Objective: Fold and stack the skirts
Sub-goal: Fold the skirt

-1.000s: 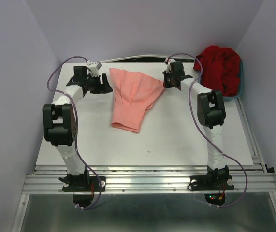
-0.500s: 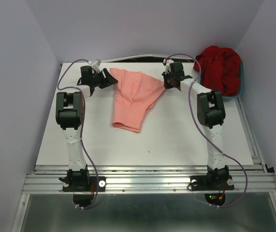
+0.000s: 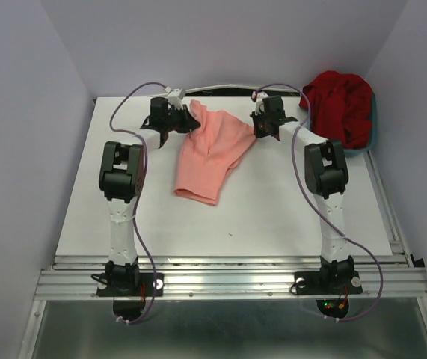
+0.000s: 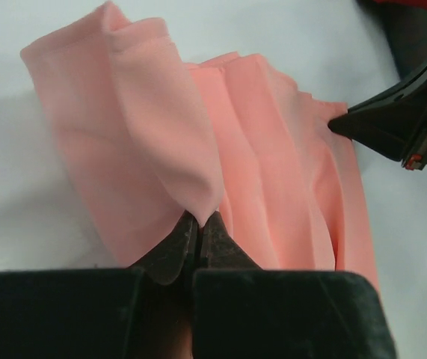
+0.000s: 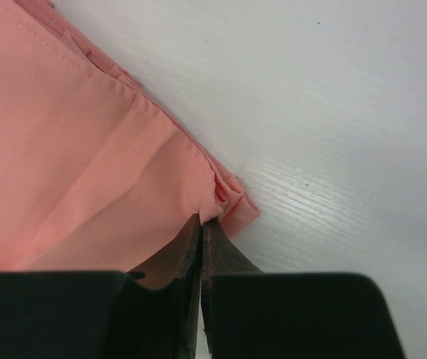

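A salmon-pink pleated skirt (image 3: pixel 212 153) lies at the back middle of the white table (image 3: pixel 273 217). My left gripper (image 3: pixel 189 122) is shut on the skirt's far left corner, and the cloth (image 4: pixel 198 142) rises in a pinched fold from its tips (image 4: pixel 199 218). At the skirt's far right corner my right gripper (image 3: pixel 257 128) is shut on the hem edge (image 5: pixel 213 196), its tips (image 5: pixel 201 221) pinching the cloth. The right gripper's black fingers (image 4: pixel 392 123) also show in the left wrist view. A deep red skirt (image 3: pixel 340 105) is heaped at the back right.
The red heap sits in a teal basin (image 3: pixel 375 127) against the right wall. Walls enclose the table at the back and both sides. Purple cables (image 3: pixel 134 97) loop above both arms.
My left arm swung right from the table's left side to the skirt's far left corner and shut on it, lifting that corner. The right gripper stayed shut on its corner.
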